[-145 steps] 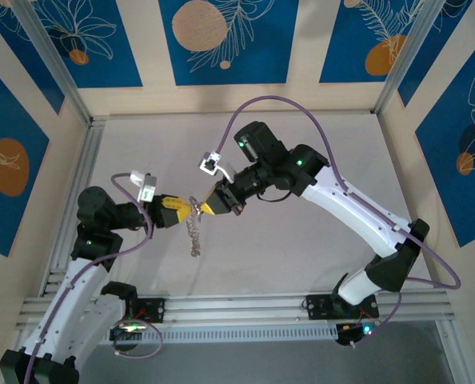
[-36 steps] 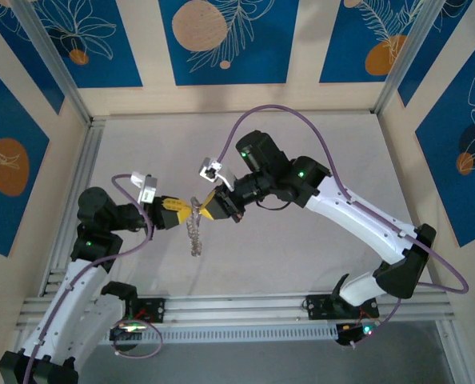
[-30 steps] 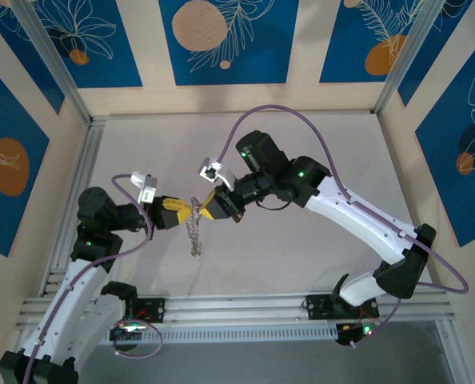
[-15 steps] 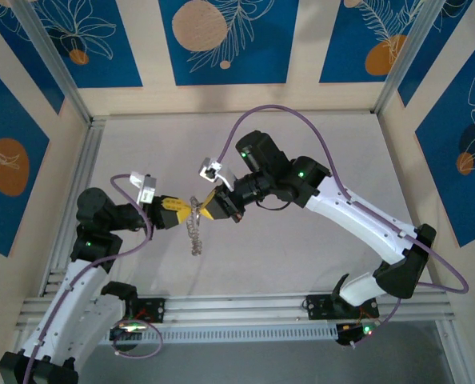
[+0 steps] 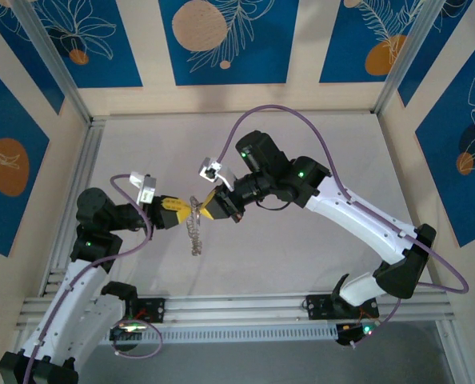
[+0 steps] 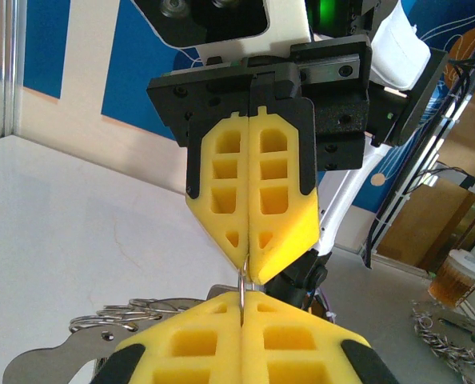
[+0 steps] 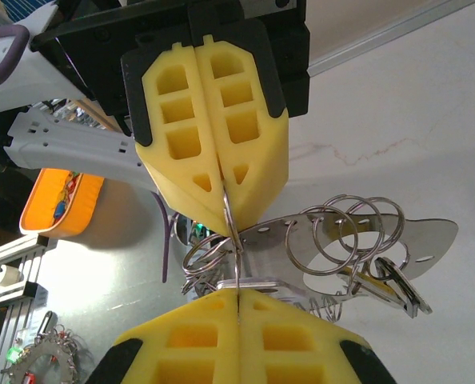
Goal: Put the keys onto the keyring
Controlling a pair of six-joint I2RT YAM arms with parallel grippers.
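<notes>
Putting the keys on the keyring seems the aim: the left arm's yellow fingers point(image 5: 175, 211) and the right arm's yellow fingers point(image 5: 208, 211), each pair clamped tip-to-tip on one thin wire of the silvery beaded keyring point(image 5: 194, 234), hold it above the grey tabletop point(image 5: 165, 152), left of centre, with its loops dangling free.

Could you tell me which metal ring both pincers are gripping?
The edge-on ring clamped between left pincer and right pincer; the other rings dangle free.
</notes>
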